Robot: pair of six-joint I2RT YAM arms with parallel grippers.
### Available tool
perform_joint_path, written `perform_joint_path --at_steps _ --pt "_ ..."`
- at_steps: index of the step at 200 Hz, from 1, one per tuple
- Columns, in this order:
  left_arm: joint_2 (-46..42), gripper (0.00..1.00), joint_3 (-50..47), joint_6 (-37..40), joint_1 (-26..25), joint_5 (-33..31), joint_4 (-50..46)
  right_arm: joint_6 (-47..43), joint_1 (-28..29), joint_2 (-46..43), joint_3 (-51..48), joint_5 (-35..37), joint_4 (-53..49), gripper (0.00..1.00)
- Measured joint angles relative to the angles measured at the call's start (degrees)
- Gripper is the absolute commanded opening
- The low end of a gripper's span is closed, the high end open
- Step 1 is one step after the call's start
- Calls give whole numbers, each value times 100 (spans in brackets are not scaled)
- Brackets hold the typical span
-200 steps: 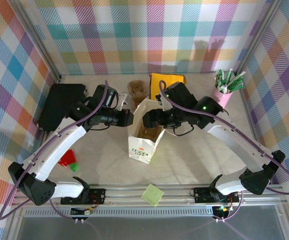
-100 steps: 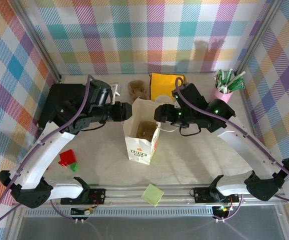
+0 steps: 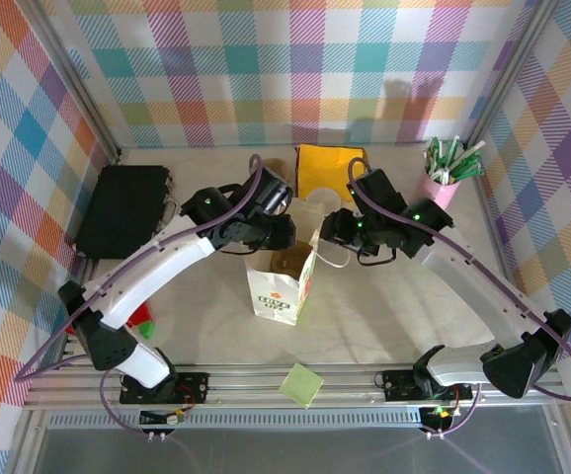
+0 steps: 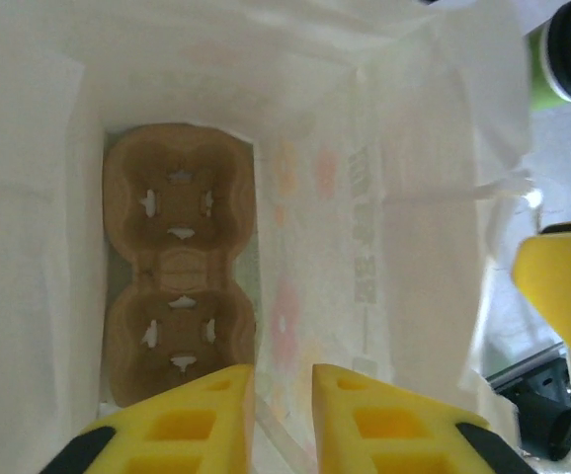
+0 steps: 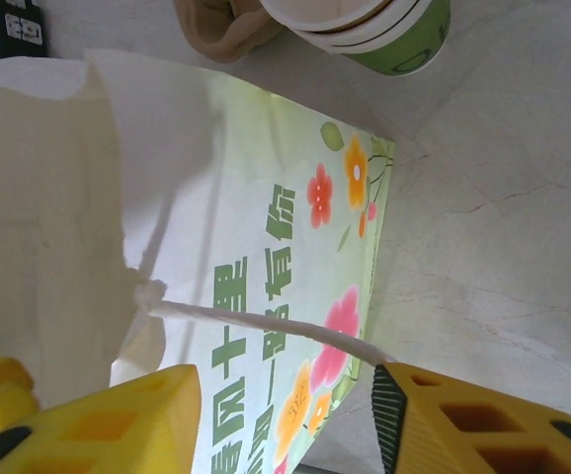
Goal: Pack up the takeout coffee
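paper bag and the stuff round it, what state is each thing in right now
paper bag: upright, mouth open
cup tray: flat on the bag's bottom, both wells empty
stack of cups: nested, outside the bag
pink cup: upright, full of sticks
left fingers: nearly shut, pinching the bag's rim
right fingers: open, astride the bag's string handle

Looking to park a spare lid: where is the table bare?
Bare table right of the paper bag, toward the front rail. Crowded along the back: black box, cup stack, yellow cloth, pink cup.
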Motion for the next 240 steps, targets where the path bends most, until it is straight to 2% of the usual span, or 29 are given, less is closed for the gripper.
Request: perform_joint_path --at_steps 55,81,196,240 --pt "643 12 -166 72 0 2 22 0 2 0 -184 -131 127 47" --pt "896 10 -358 149 -4 2 105 2 -15 -2 -297 -153 142 50" --pt "1185 5 -1032 197 -4 48 595 4 -72 -234 -345 -256 162 61" --pt "1290 3 -1270 195 -4 48 765 4 -160 -304 -354 -275 203 63"
